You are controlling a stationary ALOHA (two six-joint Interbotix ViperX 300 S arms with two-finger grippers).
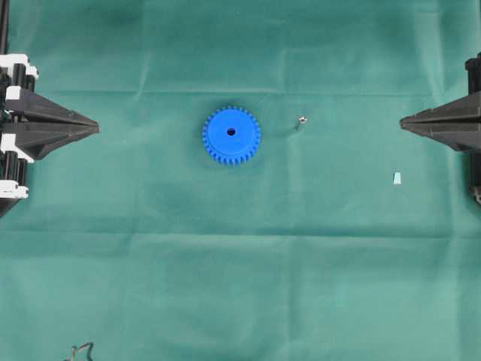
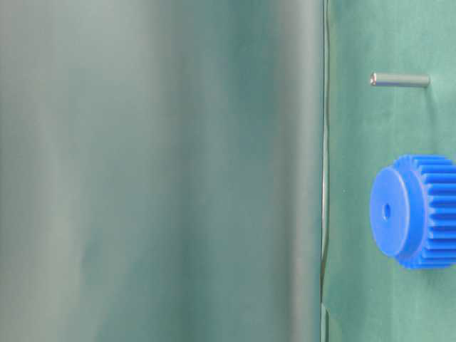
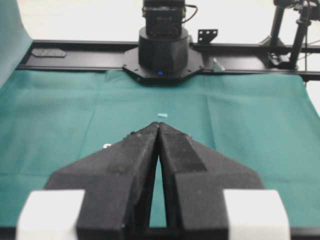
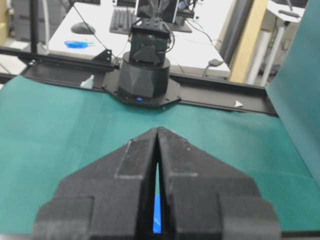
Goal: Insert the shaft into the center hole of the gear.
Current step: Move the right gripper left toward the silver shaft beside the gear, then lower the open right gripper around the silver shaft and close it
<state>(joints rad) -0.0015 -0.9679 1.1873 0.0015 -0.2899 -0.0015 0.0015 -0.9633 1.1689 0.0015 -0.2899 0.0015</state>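
The blue gear [image 1: 231, 135] lies flat on the green cloth in the middle, its center hole [image 1: 230, 131] facing up and empty. The shaft [image 1: 300, 121], a tiny silvery pin, stands apart to the gear's right. In the table-level view the gear [image 2: 420, 211] shows its hole [image 2: 386, 211], with the shaft [image 2: 399, 80] beside it. My left gripper [image 1: 96, 126] is shut and empty at the far left, also seen in its wrist view [image 3: 159, 125]. My right gripper [image 1: 403, 120] is shut and empty at the far right; a sliver of the gear [image 4: 157, 215] shows between its fingers.
A small pale-blue wedge [image 1: 396, 178] lies on the cloth below the right gripper; it also shows in the left wrist view [image 3: 162, 115]. Each wrist view faces the opposite arm's base [image 3: 162, 50] [image 4: 145, 75]. A cable end [image 1: 81, 350] lies at the front left edge.
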